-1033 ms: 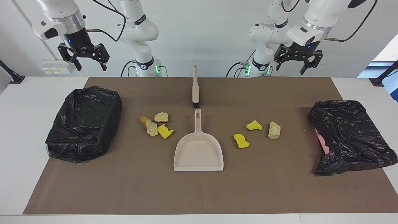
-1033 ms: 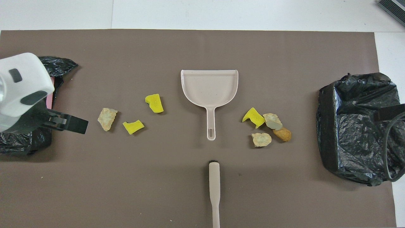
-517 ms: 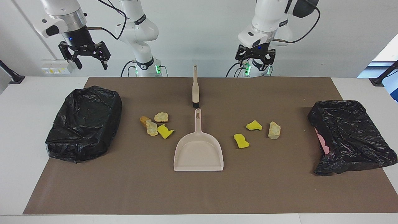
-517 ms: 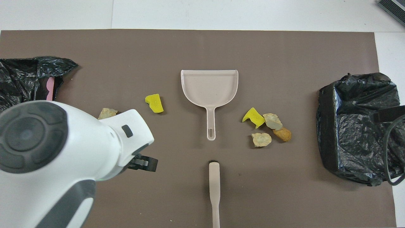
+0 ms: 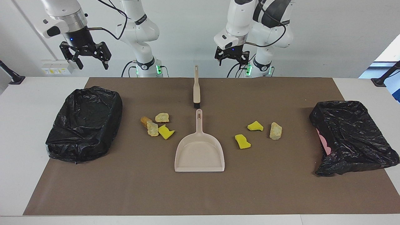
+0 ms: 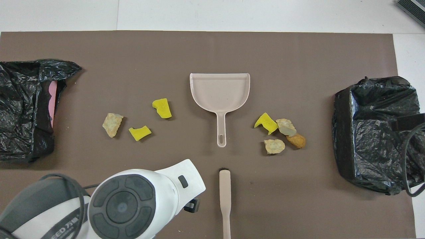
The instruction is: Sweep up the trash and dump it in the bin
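Left gripper (image 5: 231, 58) swung in from its bin, jaws apart, now still short of the brush (image 5: 196, 87) handle at the mat's robot-side edge. I read the brush's axis pointing at the dustpan (image 5: 199, 150). Right gripper (image 5: 85, 56) waits, open.

Facing camera is sitting high across the table, looking back at both robots and taking in the whole brown mat (image 5: 281, 193). Overhead camera is looking steeply down from the robots' end (half a turn round). Both are sharing the mat, dustpan (image 5: 200, 154) (image 6: 219, 91) and brush (image 5: 196, 90) (image 6: 225, 199).
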Action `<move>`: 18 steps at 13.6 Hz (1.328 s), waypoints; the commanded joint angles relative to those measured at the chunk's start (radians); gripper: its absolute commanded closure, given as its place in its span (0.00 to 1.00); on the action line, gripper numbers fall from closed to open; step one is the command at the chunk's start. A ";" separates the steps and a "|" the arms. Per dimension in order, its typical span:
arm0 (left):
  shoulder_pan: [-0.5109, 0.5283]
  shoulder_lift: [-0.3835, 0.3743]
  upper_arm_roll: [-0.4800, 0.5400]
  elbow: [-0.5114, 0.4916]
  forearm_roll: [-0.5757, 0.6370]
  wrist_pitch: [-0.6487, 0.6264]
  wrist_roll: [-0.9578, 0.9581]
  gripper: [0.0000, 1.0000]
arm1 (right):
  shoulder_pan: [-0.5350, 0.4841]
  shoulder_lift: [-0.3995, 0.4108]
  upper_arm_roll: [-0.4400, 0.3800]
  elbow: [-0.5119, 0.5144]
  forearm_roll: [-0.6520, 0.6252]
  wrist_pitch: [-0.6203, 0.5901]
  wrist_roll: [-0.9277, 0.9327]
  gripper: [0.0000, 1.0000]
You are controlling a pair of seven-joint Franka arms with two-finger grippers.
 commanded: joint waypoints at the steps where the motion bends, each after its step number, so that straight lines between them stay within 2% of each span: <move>1: -0.106 -0.025 0.018 -0.106 -0.012 0.114 -0.098 0.00 | -0.010 -0.034 0.005 -0.042 -0.004 -0.009 -0.015 0.00; 4: -0.195 -0.003 0.018 -0.174 -0.012 0.217 -0.197 0.00 | -0.012 -0.036 0.005 -0.044 -0.004 -0.012 -0.015 0.00; 8: -0.324 0.152 0.018 -0.188 -0.012 0.379 -0.369 0.00 | -0.015 -0.043 0.003 -0.061 -0.004 -0.029 -0.014 0.00; 13: -0.375 0.192 0.016 -0.243 -0.012 0.479 -0.403 0.00 | -0.003 -0.051 0.005 -0.079 0.000 -0.031 0.061 0.00; 18: -0.468 0.287 0.015 -0.251 -0.029 0.522 -0.501 0.00 | -0.001 -0.060 0.006 -0.093 0.003 -0.034 0.101 0.00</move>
